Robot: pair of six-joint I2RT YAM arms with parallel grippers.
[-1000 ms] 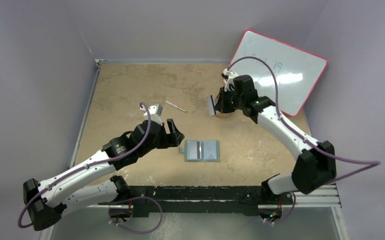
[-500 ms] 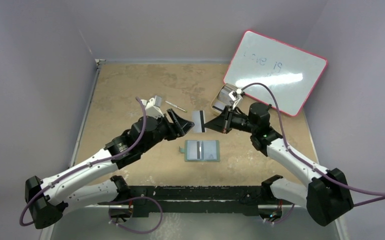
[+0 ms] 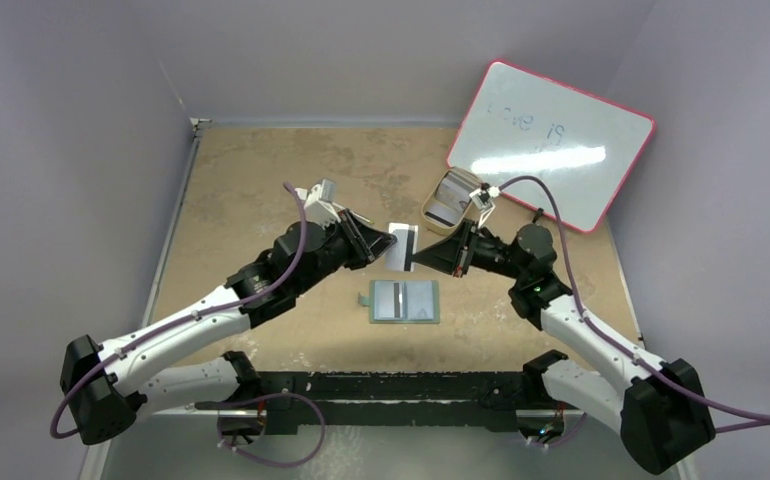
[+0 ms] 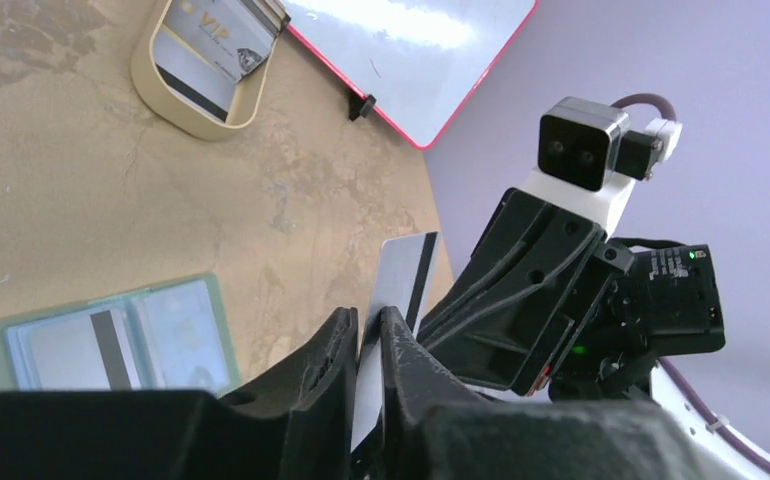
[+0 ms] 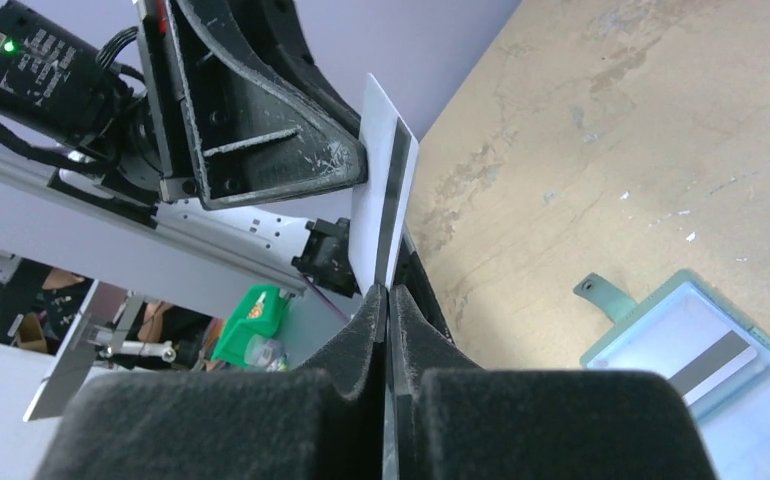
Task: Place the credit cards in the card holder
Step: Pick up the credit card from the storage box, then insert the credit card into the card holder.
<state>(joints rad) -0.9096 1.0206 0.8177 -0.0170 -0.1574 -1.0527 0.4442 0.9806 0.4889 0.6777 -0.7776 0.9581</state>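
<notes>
Credit card [image 3: 399,246] aloft near card holder [image 3: 422,300] — right gripper [image 5: 388,293] clamped on it, left gripper [image 4: 367,320] pinching opposite edge.

Thin greyish-white plastic credit card [image 3: 399,245] aloft, flat grey-green folding card holder [image 3: 423,300] open
We see the card upright in mid-air, dark band along one edge, just beyond the holder; a second banded card [image 3: 389,298] sits in its left pocket.

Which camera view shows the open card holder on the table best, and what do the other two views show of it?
The top external view: the card holder lies whole and open, with two cards inside. The left wrist view shows most of it, at a slant. The right wrist view shows a large part of it.
</notes>
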